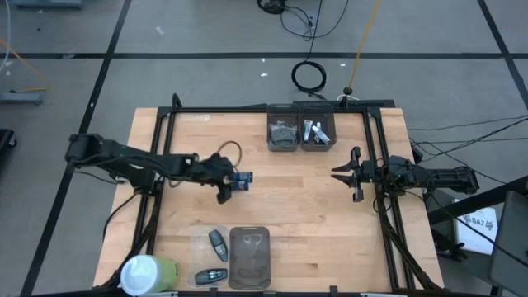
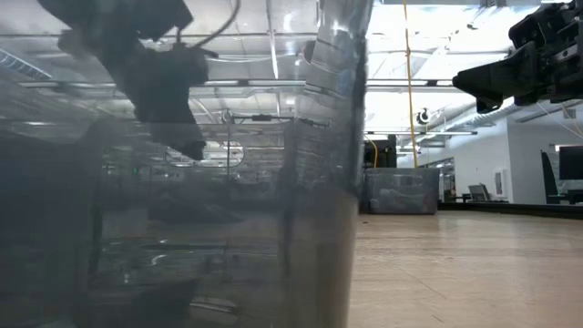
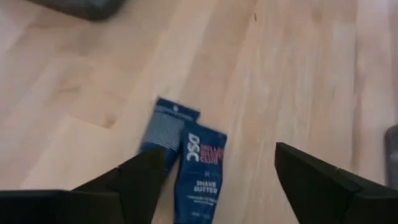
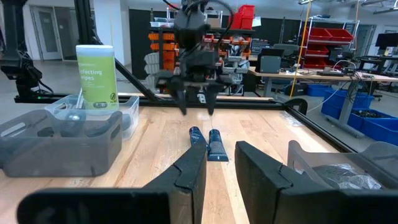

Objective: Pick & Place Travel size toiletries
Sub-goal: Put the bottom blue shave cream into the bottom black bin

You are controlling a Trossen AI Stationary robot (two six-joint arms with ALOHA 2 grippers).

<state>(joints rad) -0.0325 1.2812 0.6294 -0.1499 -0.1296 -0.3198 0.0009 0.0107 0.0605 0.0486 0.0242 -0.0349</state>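
Two dark blue packs (image 3: pixel 198 167) lie flat side by side on the wooden table (image 1: pixel 297 206), left of its middle (image 1: pixel 242 180). My left gripper (image 3: pixel 219 149) hovers open above them, slanting down, a finger on either side in its wrist view; the right wrist view shows it (image 4: pixel 196 102) clear of the packs (image 4: pixel 210 143). My right gripper (image 1: pixel 348 175) waits at the table's right, level, its fingers (image 4: pixel 261 168) a little apart with nothing between them. More toiletries sit in bins: grey packets (image 1: pixel 282 132) and white tubes (image 1: pixel 316 132) at the far edge.
Two dark bins (image 1: pixel 299 115) stand at the far edge. At the near edge are a see-through tray with dark oblong items (image 1: pixel 216 241), a grey bin (image 1: pixel 250 256) and a white-and-green cylinder (image 1: pixel 148 274). A see-through bin wall (image 2: pixel 182 228) fills most of the low view.
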